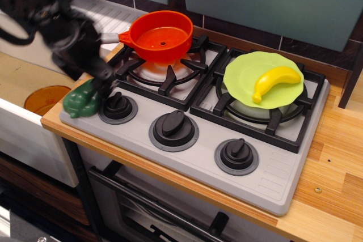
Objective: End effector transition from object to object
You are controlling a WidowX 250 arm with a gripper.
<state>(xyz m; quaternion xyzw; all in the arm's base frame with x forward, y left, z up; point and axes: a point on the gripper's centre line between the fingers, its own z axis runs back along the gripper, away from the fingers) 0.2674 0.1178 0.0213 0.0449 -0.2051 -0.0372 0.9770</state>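
Black hand (97, 86) slants down-right onto the green pepper (81, 100); its grip state is unclear.

Black pincer (97, 86) w/ dark claw fingers, blurred, low at stove's front-left corner; jaw state unclear.

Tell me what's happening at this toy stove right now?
A black robot gripper is low at the stove's front-left corner, right at the green pepper; motion blur hides whether its jaws are open. The orange pot sits on the left burner. The banana lies on the green plate over the right burner.
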